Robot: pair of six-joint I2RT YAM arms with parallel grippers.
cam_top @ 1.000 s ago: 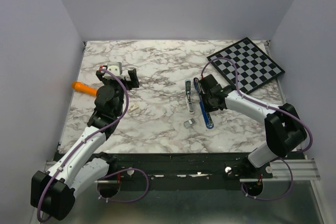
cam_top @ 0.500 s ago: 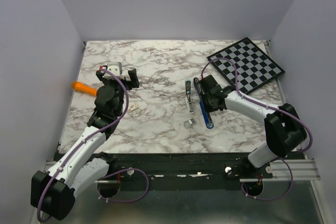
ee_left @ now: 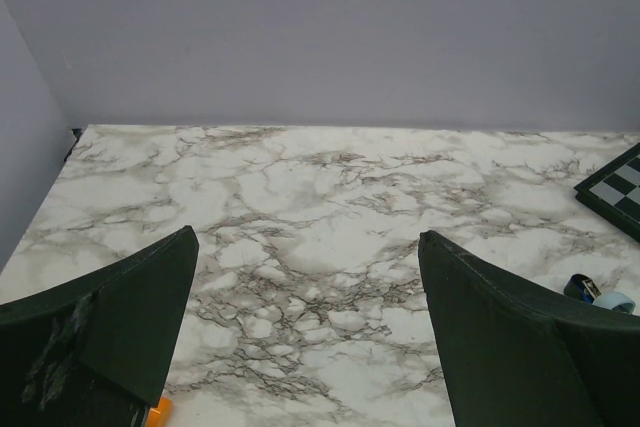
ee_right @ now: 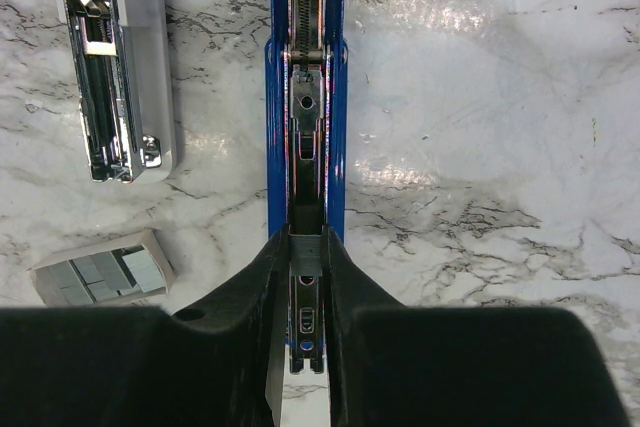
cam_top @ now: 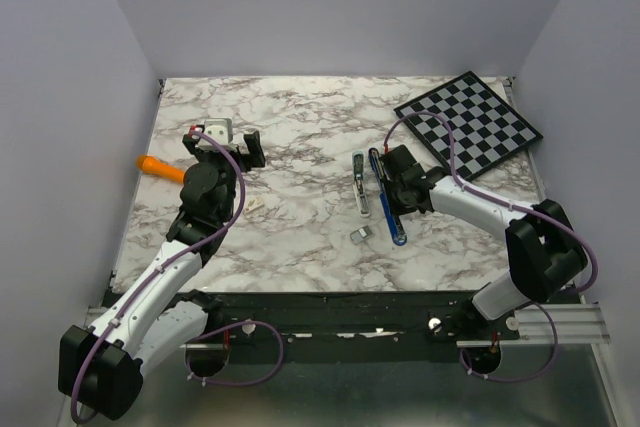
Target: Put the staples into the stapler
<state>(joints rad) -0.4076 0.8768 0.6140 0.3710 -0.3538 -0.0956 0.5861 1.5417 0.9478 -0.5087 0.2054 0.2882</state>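
At the far left of the marble worktop (cam_top: 300, 137) lies an orange pen-like stick (cam_top: 152, 165), close to the left wall. Just right of it the left gripper (cam_top: 224, 143) hovers with its fingers (ee_left: 130, 297) spread wide apart; only bare marble shows between them in the left wrist view, so they hold nothing. A small whitish piece (cam_top: 255, 205) lies on the worktop just beside the left arm, on its right. Further right, near the middle, a small grey staple block (ee_right: 100, 267) rests flat on the marble, just in front of the stapler (ee_right: 305, 97). The stapler lies opened out, its two halves side by side and running front to back: the light top half (ee_right: 120, 57) on the left with its shiny metal insides facing up, the dark blue base (ee_right: 275, 147) on the right with its silvery channel exposed. The right gripper (ee_right: 305, 237) sits over the near end of that base, its fingers (ee_right: 250, 287) drawn close together and pinching what looks like a short grey staple strip (ee_right: 305, 250) directly above the channel. At the far right corner a black-and-white checkerboard (cam_top: 468, 125) lies well apart from the stapler.
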